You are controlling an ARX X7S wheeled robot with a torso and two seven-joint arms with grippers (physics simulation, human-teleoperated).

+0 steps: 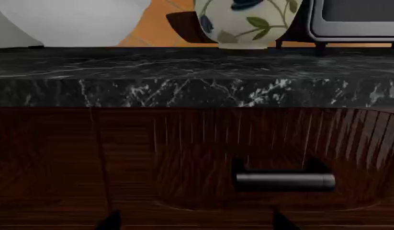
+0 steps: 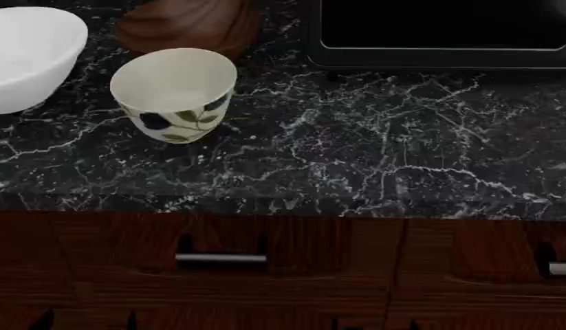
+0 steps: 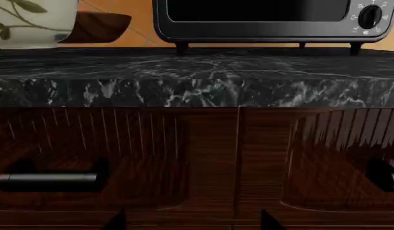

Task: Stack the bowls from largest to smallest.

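- Marble counter (image 2: 375,158), black with white veining, carries all 3 bowls; none is nested in another, so stacking is judged not begun.
- White bowl (image 2: 26,55): left of the cream bowl (image 2: 175,93), a gap between them. As the largest it is judged to be the base and can stay put.
- Wood bowl (image 2: 191,24): just behind the cream bowl, partly cut off by the head view's edge. Judged to go into the white bowl first.
- Cream bowl, leaf print: upright, nearest the counter's front edge, well to the left of the oven (image 2: 439,34). It goes in last.
- Remaining: 2 placements.
- Arms: only the fingertips of both show at the head view's bottom edge. Both wrist cameras face the drawer fronts (image 3: 235,163) below the counter edge, so both arms are judged low, in front of the cabinet.
- Left gripper (image 1: 191,221), right gripper (image 3: 187,220): only dark fingertips at the frame edge, spread apart, nothing between them.
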